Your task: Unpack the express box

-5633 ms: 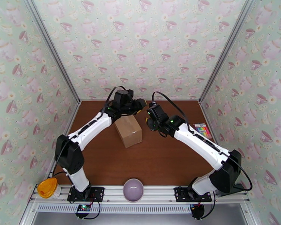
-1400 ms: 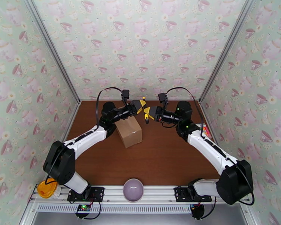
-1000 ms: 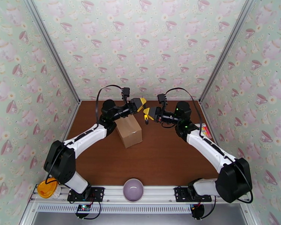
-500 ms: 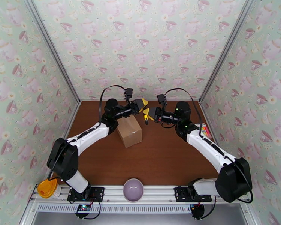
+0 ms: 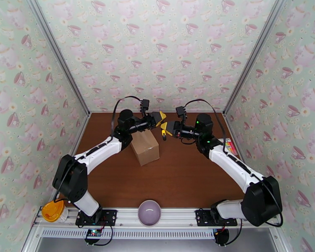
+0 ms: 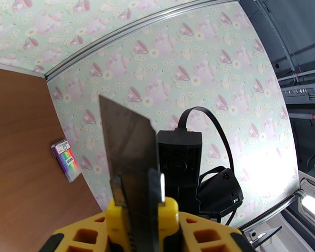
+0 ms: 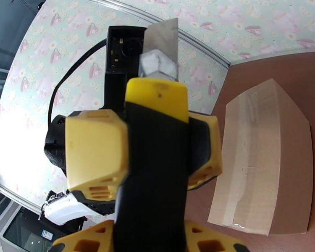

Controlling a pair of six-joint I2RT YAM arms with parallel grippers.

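Note:
The express box (image 5: 145, 147), a plain brown carton with its taped seam up, lies shut on the brown table; in the right wrist view the express box (image 7: 266, 156) sits below and to the right. Above its far end the two grippers meet tip to tip around a yellow-and-black utility knife (image 5: 164, 130). My right gripper (image 7: 153, 242) is shut on the lower handle of the knife (image 7: 155, 185). My left gripper (image 5: 158, 118) clasps the knife's upper body, and its yellow fingers (image 7: 96, 152) press against both sides. The bare blade (image 6: 128, 143) sticks out past my left gripper (image 6: 136, 234).
A purple bowl (image 5: 149, 212) sits at the near edge between the arm bases. An orange-lidded container (image 5: 52, 210) stands at the near left corner. A small rainbow-coloured pack (image 5: 227, 145) lies by the right wall. Patterned walls enclose three sides.
My left gripper has closed in on the knife that the right gripper holds, and the left arm has edged slightly right. The right arm and the box have stayed put.

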